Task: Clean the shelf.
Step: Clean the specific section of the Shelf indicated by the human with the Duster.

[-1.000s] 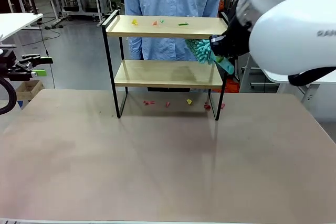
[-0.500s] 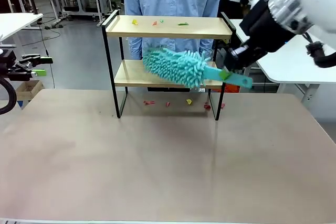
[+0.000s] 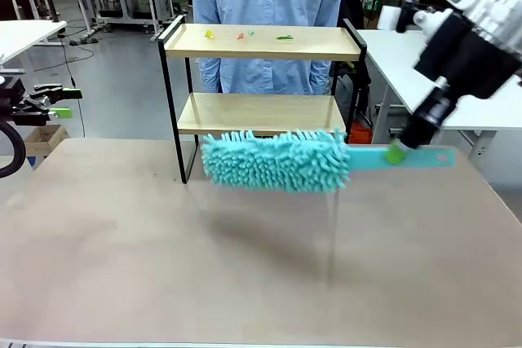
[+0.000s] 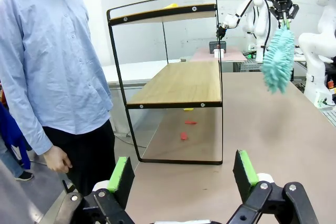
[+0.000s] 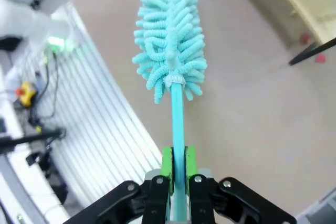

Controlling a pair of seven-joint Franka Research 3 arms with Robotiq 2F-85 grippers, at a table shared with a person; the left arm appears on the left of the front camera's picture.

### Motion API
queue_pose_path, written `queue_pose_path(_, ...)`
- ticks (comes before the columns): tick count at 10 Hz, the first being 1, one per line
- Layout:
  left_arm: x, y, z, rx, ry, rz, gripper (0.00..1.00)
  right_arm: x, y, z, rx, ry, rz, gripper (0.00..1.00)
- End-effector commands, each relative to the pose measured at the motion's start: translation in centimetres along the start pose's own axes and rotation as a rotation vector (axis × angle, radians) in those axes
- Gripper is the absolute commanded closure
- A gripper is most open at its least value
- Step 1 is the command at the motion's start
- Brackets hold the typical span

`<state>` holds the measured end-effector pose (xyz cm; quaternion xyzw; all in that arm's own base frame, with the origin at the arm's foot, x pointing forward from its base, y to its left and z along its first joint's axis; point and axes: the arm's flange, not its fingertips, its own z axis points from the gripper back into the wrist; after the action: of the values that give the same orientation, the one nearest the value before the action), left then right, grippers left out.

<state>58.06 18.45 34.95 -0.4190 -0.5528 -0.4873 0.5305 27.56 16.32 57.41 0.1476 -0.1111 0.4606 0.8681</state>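
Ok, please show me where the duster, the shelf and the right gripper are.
duster [image 3: 273, 160], front view, fluffy teal head.
shelf [image 3: 320, 43], front view, top wooden board.
right gripper [image 5: 178, 157], right wrist view, between its green pads.

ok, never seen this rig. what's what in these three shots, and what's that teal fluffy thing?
Two white robot arms work at a table, a person standing opposite. The front picture looks across from the robot's side; the other two come from cameras on each wrist, looking along the fingers. The right gripper is shut on the handle of a teal fluffy duster, holding it in the air in front of the shelf. The left gripper is open and empty. Small coloured scraps lie on the top board, and red bits on the table under the shelf.
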Motion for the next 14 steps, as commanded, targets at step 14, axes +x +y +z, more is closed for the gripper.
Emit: queue_pose_path(14, 0.3, 0.0, -0.1, -0.001, 0.001, -0.011, 0.0, -11.5, -1.2, 6.4, -0.076, 0.189, 0.117, 0.88)
